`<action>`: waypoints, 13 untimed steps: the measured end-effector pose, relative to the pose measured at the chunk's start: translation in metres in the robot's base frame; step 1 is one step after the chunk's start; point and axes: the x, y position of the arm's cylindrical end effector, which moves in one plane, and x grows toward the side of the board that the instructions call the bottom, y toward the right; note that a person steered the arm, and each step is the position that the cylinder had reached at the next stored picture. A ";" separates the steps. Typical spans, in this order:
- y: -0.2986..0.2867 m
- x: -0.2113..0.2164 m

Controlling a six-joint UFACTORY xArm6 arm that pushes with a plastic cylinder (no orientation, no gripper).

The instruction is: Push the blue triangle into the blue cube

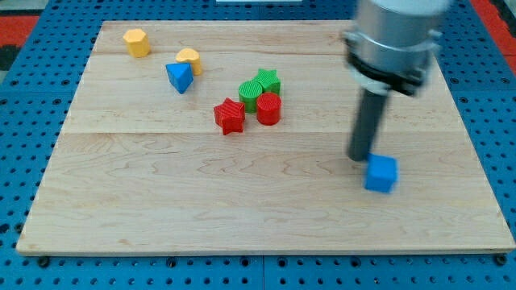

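Note:
The blue triangle (179, 77) lies at the board's upper left, touching a yellow block (190, 60) just above and right of it. The blue cube (381, 173) sits at the right, below the middle of the board. My tip (359, 156) is down on the board just left of and slightly above the blue cube, close to or touching its upper left corner. The triangle is far to the left of my tip.
A second yellow block (137, 42) lies near the top left corner. A cluster sits mid-board: a green star (267, 80), a green cylinder (251, 95), a red cylinder (268, 108) and a red star (230, 116). The wooden board (161, 201) rests on a blue pegboard.

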 end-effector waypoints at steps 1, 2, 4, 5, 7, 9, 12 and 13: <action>-0.004 0.016; 0.043 0.002; 0.023 -0.120; -0.024 -0.225; -0.221 -0.243; -0.294 -0.158; -0.343 -0.052; -0.293 -0.038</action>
